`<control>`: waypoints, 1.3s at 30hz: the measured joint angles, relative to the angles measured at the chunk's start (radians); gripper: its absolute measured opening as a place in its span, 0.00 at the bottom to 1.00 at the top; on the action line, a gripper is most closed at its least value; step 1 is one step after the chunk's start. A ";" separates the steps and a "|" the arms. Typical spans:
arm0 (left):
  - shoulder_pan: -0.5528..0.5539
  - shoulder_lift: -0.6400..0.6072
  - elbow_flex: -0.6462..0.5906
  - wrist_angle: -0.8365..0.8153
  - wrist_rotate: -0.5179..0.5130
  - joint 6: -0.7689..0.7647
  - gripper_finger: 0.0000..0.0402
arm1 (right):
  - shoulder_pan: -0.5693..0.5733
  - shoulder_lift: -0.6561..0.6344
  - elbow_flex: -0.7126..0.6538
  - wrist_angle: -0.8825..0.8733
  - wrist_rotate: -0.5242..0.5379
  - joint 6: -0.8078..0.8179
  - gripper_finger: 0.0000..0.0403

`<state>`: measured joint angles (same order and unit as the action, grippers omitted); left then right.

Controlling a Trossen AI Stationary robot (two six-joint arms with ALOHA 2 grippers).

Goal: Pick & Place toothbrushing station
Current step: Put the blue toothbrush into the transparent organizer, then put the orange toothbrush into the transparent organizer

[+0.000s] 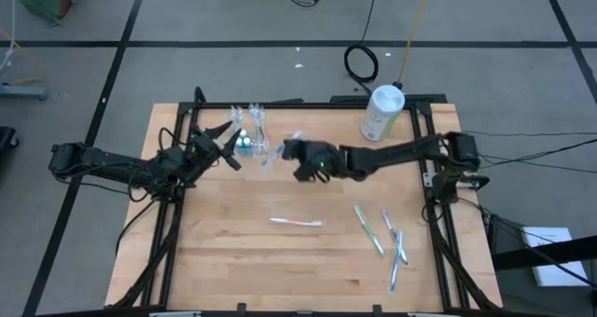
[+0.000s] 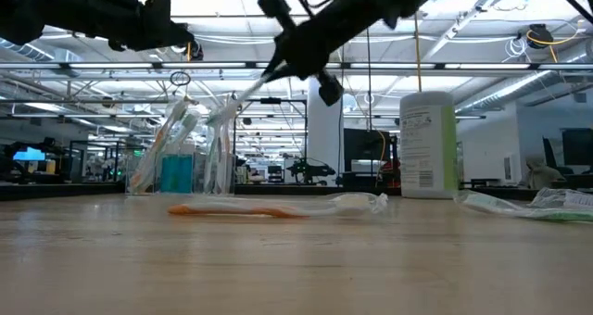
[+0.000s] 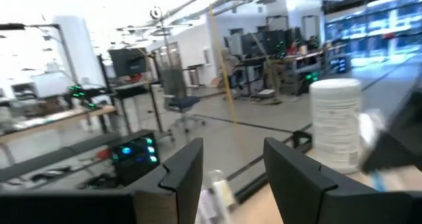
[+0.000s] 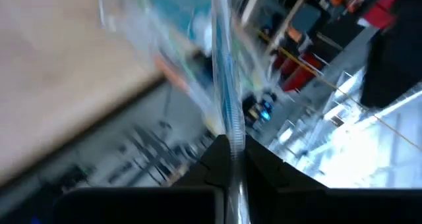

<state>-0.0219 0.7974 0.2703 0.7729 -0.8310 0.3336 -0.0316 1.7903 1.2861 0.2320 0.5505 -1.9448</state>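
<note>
The toothbrushing station, a clear cup (image 1: 246, 138) holding thin toothbrushes and a blue tube, stands on its base on the wooden table at the far left (image 2: 178, 162). My left gripper (image 1: 227, 144) hovers open just left of the cup, above the table; in its wrist view a brush top (image 3: 217, 190) shows between its fingers, apart from them. At the table's middle my right gripper (image 1: 287, 151) is in the air, just right of the cup, shut on a wrapped toothbrush (image 2: 248, 91). My right gripper pinches one end of the clear-wrapped toothbrush (image 4: 231, 135) between its two fingers. The brush runs on from the fingertips (image 4: 254, 168), along the fingers, toward the cup. It is lifted clear of the table, slanting down toward the cup's top (image 2: 227, 111).
A white canister with a green label (image 1: 381, 112) stands at the far right. One toothbrush (image 1: 297, 222) lies at the table's middle, and several more (image 1: 382, 235) lie near the right front. Bare wood fills the near left.
</note>
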 joint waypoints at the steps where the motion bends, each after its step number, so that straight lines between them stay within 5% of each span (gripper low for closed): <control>1: 0.000 -0.001 0.000 0.002 -0.013 0.019 0.41 | -0.022 0.014 0.002 0.033 0.004 -0.043 0.03; 6: 0.001 -0.001 0.000 0.002 -0.091 0.086 0.41 | -0.122 0.068 0.007 0.207 -0.005 -0.211 0.04; 12: 0.005 -0.001 0.000 0.006 -0.087 0.099 0.41 | -0.195 0.137 0.007 0.205 -0.041 -0.274 0.04; 20: 0.031 -0.001 0.000 0.006 -0.086 0.114 0.41 | -0.220 0.206 0.007 0.333 -0.203 -0.322 0.06; 27: 0.059 -0.001 0.000 0.006 -0.086 0.117 0.41 | -0.219 0.206 0.007 0.349 -0.420 -0.323 0.16; 35: 0.061 -0.001 0.000 0.004 -0.085 0.109 0.41 | -0.224 0.206 0.007 0.382 -0.425 -0.310 0.31; 39: 0.061 -0.001 0.000 0.004 -0.084 0.101 0.41 | -0.233 0.206 0.007 0.498 -0.422 -0.124 0.39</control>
<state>0.0391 0.7959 0.2703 0.7773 -0.9152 0.4345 -0.2641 1.9961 1.2926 0.7301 0.1287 -2.0685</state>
